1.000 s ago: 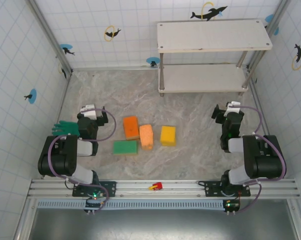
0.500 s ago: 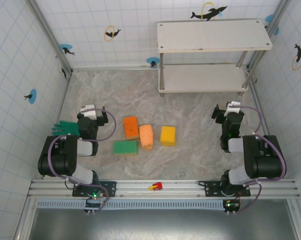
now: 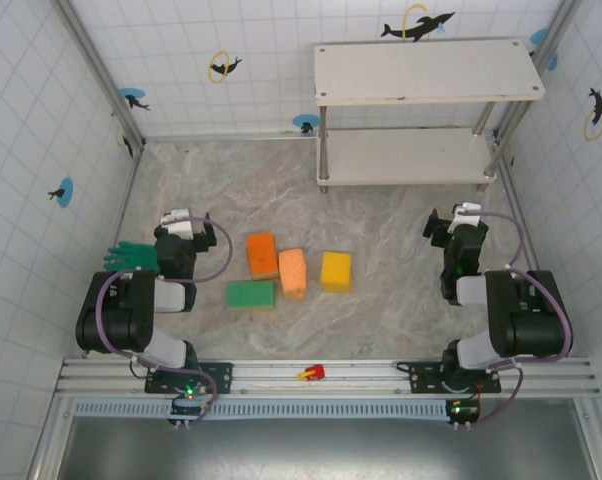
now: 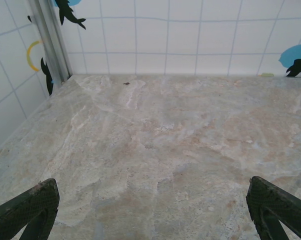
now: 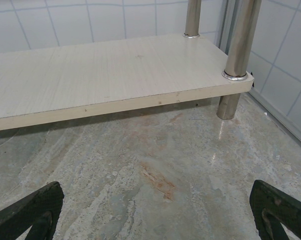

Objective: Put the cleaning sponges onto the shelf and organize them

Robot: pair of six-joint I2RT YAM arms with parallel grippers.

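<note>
Starting at the left wall, top view: a green rubber glove (image 3: 129,256) lay on the marbled table (image 3: 381,310), just beside the left arm. The left gripper (image 3: 188,228) sat low near its own base, pointing at the far wall. Its wrist view showed the fingers (image 4: 25,210) out at the frame's 2 bottom corners, spread wide over bare table.

4 sponges lay to its right in a loose cluster mid-table, apart from both grippers:
- green sponge (image 3: 251,294), nearest the front rail
- orange sponge (image 3: 262,254), just beyond it
- pale orange sponge (image 3: 293,273), close against the orange one; contact could not be judged
- yellow sponge (image 3: 336,271), just right of that

A small red object (image 3: 312,373) rested on the front rail.

The shelf (image 3: 426,72) stood at the far right, 2 boards on metal legs. The right gripper (image 3: 451,225) faced it from short of the legs. Its fingers (image 5: 28,210) were wide apart and gripped nothing, with the lower board (image 5: 105,75) ahead. The sponges lay well off to its left.
</note>
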